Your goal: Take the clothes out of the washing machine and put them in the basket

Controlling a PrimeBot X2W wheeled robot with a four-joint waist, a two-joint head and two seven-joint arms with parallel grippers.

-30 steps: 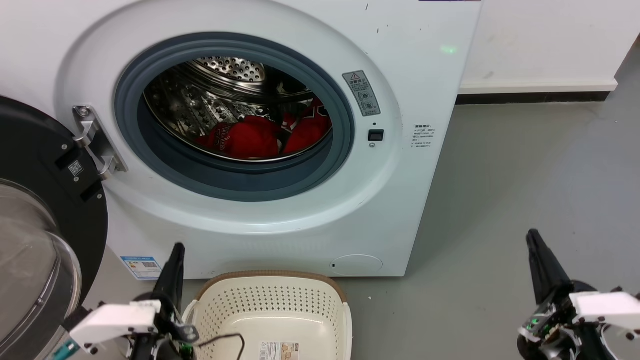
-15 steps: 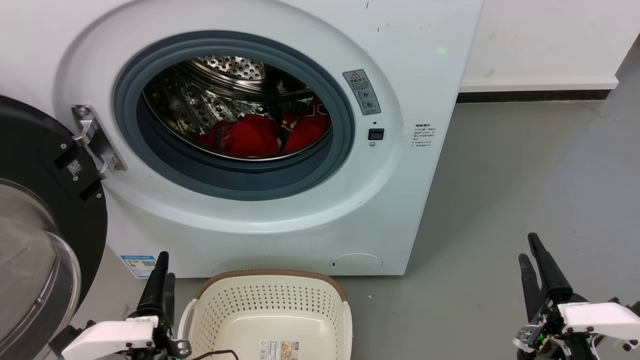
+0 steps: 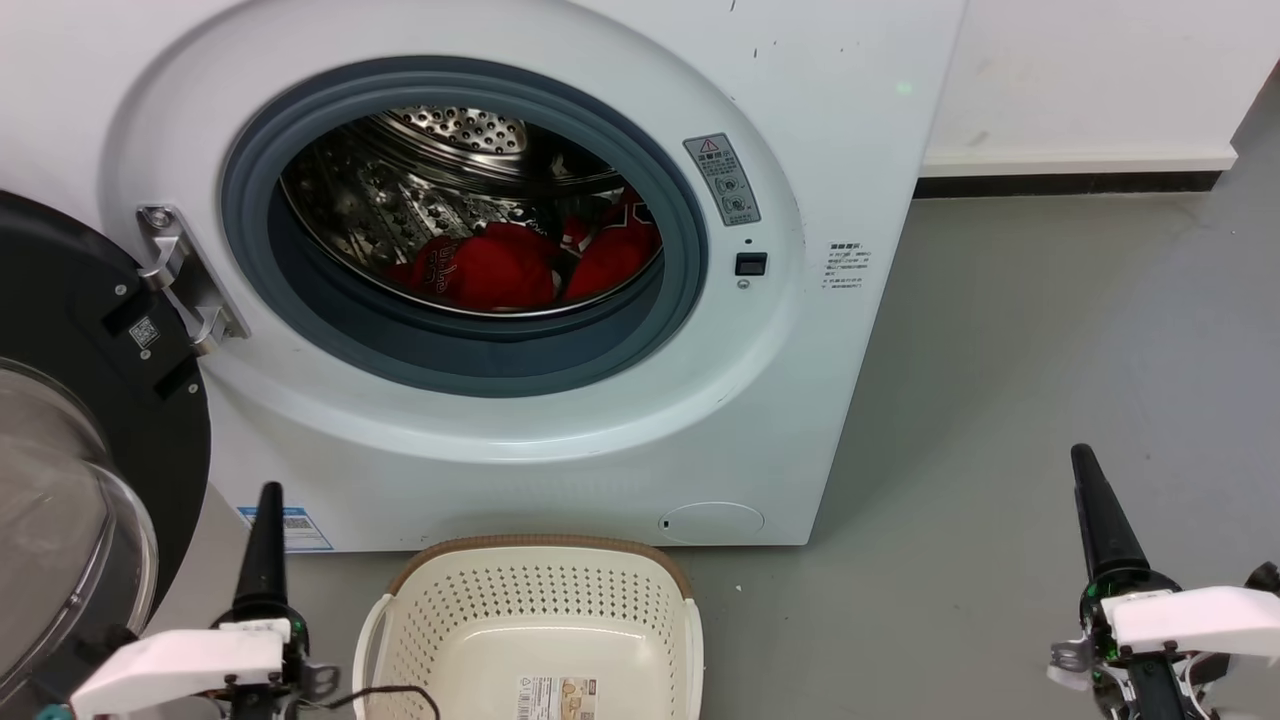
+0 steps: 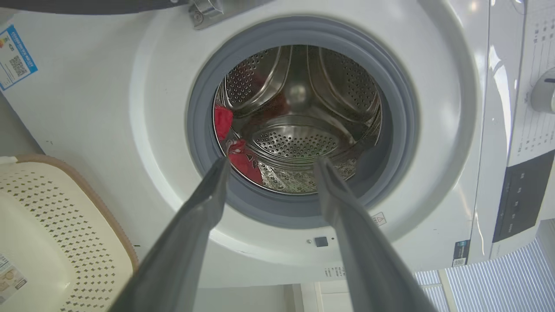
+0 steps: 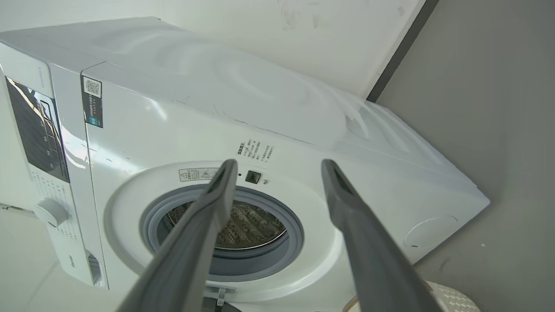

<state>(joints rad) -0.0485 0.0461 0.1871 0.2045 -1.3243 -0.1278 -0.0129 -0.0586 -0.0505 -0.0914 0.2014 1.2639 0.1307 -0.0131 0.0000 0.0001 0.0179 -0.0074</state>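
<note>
The white washing machine (image 3: 820, 120) stands with its round door (image 3: 70, 330) swung open to the left. Red clothes (image 3: 515, 268) lie bunched at the bottom of the steel drum; in the left wrist view the clothes (image 4: 240, 154) sit at the drum's left edge. Below the machine's front stands the cream basket (image 3: 540, 550) with nothing in it but its bottom label. My left gripper (image 3: 270, 500) hovers left of the basket and is open in the left wrist view (image 4: 272, 162), aimed at the drum mouth. My right gripper (image 3: 1085, 465) hangs over the floor at the right, open (image 5: 279, 164) and holding nothing.
The open door's glass bowl (image 3: 60, 540) juts out close beside my left arm. Grey floor (image 3: 1050, 330) stretches right of the machine to a white wall with a dark skirting strip (image 3: 1060, 183). A control dial (image 5: 51, 212) sits on the machine's panel.
My left gripper has shifted left, away from the basket. The right gripper has turned slightly. The clothes lie as before.
</note>
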